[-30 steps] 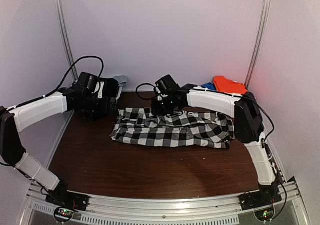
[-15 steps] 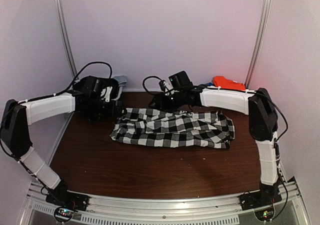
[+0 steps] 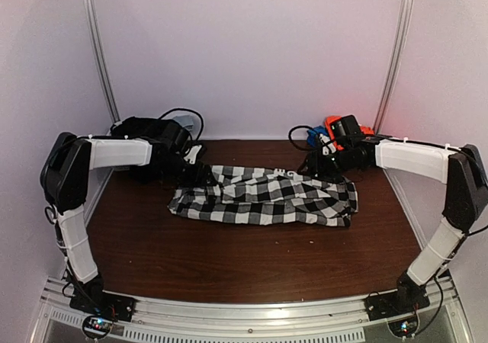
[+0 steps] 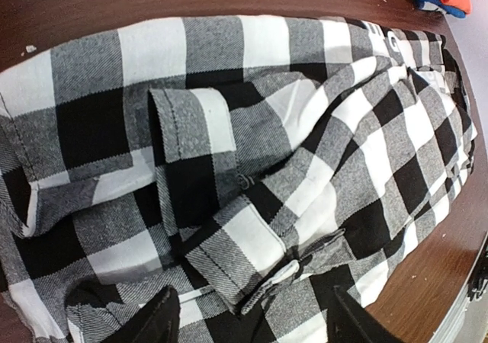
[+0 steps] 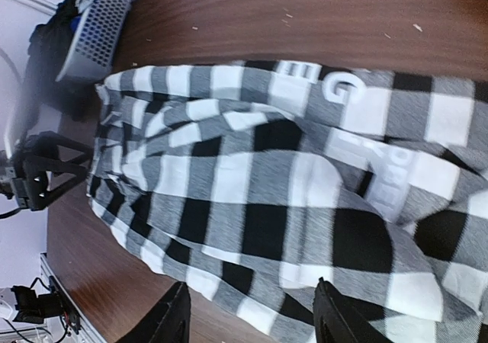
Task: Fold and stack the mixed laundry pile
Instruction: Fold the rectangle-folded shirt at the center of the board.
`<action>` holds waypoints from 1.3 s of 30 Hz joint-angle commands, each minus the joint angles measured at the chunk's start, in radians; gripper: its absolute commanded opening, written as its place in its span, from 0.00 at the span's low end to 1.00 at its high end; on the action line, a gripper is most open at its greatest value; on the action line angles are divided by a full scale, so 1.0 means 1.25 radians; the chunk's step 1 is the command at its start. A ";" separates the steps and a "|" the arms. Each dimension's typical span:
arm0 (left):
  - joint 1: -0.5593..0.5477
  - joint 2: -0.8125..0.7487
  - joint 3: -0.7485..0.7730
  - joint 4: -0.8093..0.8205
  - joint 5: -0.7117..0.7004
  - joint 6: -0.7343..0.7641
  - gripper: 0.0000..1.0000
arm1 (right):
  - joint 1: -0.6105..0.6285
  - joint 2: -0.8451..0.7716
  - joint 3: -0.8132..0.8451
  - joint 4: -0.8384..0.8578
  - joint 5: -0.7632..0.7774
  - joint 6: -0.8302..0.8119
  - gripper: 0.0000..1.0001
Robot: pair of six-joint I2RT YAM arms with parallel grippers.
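Black-and-white checked garment [image 3: 263, 198]: crumpled at mid bench [image 3: 229, 259], long axis running left to right. White lettering [image 5: 336, 84] along its far edge, only a "G" legible. Left pincer [image 4: 255, 324] and right pincer [image 5: 252, 316]: each spread wide over its own end of the cloth.

My tabletop [image 3: 229, 259] is dark brown wood. The black-and-white checked garment [image 3: 263, 198] lies rumpled across its middle, spread left to right. At the upper right of the top view, an orange-red garment [image 3: 331, 121] sits just beside blue cloth [image 3: 313, 136]. A white slatted basket [image 5: 97, 24] stands at the upper left of my right wrist view.
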 commanded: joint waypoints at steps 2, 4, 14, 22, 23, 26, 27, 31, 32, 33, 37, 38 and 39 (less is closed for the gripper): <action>0.003 0.026 -0.009 0.007 0.043 -0.058 0.64 | -0.071 -0.087 -0.084 -0.062 0.012 -0.040 0.55; 0.003 0.042 -0.009 0.015 0.064 -0.070 0.61 | -0.078 -0.097 -0.101 -0.070 0.014 -0.045 0.55; -0.001 0.099 0.020 0.030 0.113 -0.092 0.37 | -0.096 -0.104 -0.101 -0.093 0.016 -0.051 0.56; -0.001 0.036 0.042 -0.021 0.154 -0.079 0.00 | -0.099 -0.105 -0.095 -0.122 0.017 -0.075 0.56; -0.001 0.026 0.044 -0.033 0.155 -0.073 0.00 | -0.100 -0.106 -0.096 -0.125 0.018 -0.075 0.56; 0.001 0.004 0.049 -0.077 0.153 -0.047 0.00 | -0.100 -0.104 -0.098 -0.125 0.017 -0.077 0.56; 0.003 -0.002 0.046 -0.086 0.151 -0.041 0.00 | -0.100 -0.103 -0.098 -0.125 0.016 -0.077 0.56; 0.028 -0.018 0.002 -0.091 0.142 -0.041 0.00 | -0.099 -0.103 -0.101 -0.123 0.002 -0.070 0.57; 0.034 -0.021 -0.011 -0.088 0.134 -0.042 0.00 | -0.098 -0.104 -0.105 -0.116 -0.004 -0.063 0.56; 0.039 -0.021 -0.015 -0.088 0.128 -0.038 0.00 | -0.099 -0.107 -0.112 -0.109 -0.012 -0.056 0.56; 0.041 0.002 -0.002 -0.089 0.122 -0.026 0.00 | -0.096 -0.110 -0.130 -0.093 -0.020 -0.040 0.56; 0.041 0.008 0.003 -0.089 0.118 -0.026 0.00 | -0.094 -0.108 -0.132 -0.090 -0.022 -0.038 0.56; 0.041 0.015 0.005 -0.091 0.110 -0.026 0.00 | -0.092 -0.107 -0.133 -0.087 -0.023 -0.037 0.56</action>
